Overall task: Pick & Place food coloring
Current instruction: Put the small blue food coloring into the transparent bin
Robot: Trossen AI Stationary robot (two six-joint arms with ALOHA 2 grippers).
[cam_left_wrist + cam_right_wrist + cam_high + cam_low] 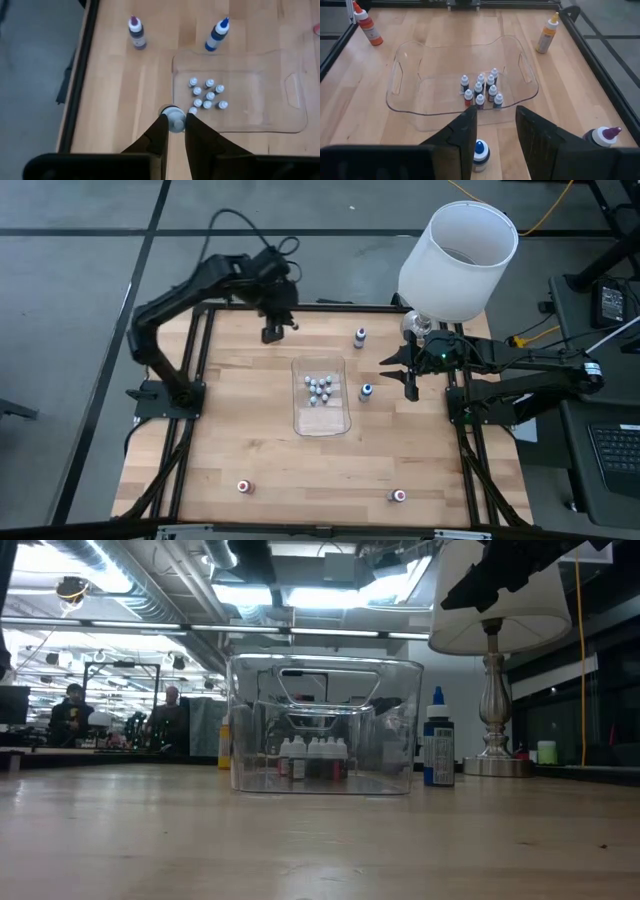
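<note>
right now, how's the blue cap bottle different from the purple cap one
Cap: the blue bottle has a blue tip, the purple bottle a purple one.
Place: the blue bottle stands close beside the tray; the purple bottle stands well clear of it.
Tool: the blue bottle is near the open right tool; the purple bottle is about as near.
Shared: both stand upright, outside the tray, with dark bodies.

Nine small bottles (481, 91) in one clear tray (405, 75); five bottles outside it, one lamp (458, 258), two arms.
</note>
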